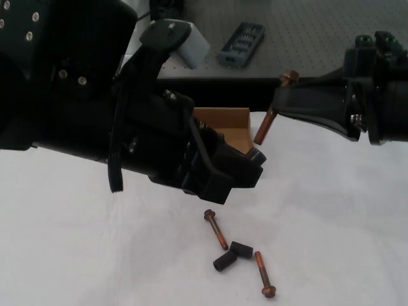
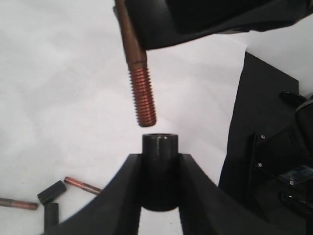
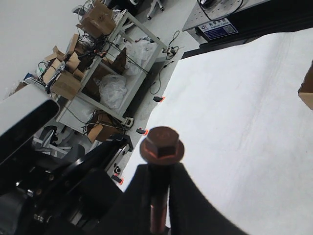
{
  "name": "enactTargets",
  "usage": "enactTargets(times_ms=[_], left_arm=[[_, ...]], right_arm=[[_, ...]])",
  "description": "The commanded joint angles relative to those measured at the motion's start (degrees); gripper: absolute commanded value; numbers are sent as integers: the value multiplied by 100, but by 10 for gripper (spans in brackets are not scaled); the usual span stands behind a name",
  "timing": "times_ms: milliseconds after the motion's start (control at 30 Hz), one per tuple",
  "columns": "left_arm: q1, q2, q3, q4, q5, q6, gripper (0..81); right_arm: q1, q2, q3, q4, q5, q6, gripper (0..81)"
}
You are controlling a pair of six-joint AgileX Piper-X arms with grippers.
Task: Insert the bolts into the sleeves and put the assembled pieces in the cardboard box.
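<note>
White surface (image 1: 331, 210) spreads below both arms. The left gripper (image 2: 160, 161) is closed on a black sleeve (image 2: 160, 152). The right gripper (image 3: 159, 181) pinches a copper bolt (image 2: 141, 83) just under its head, with the threaded tip close to the sleeve's mouth but not touching it. The cardboard box (image 1: 229, 124) sits farther back. Two loose bolts (image 1: 217, 229) and two loose sleeves (image 1: 241, 249) lie nearer.

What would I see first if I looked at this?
A copper bolt, held in the right jaws, points its threaded tip at the open end of a black sleeve in the left jaws, close but not in. On the white cloth below lie two more bolts and two sleeves; the box stands behind.
</note>
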Motion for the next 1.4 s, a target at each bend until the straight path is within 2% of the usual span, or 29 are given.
enactTargets(times_ms=[0, 800, 1367], left_arm=[[6, -68, -8, -17, -94, -58, 7], [6, -68, -8, -637, -53, -230, 7], [6, -68, -8, -778, -528, -230, 7]], right_arm=[[13, 7, -26, -95, 5, 6, 27], [13, 7, -26, -95, -80, 6, 27], [13, 7, -26, -95, -80, 6, 27]])
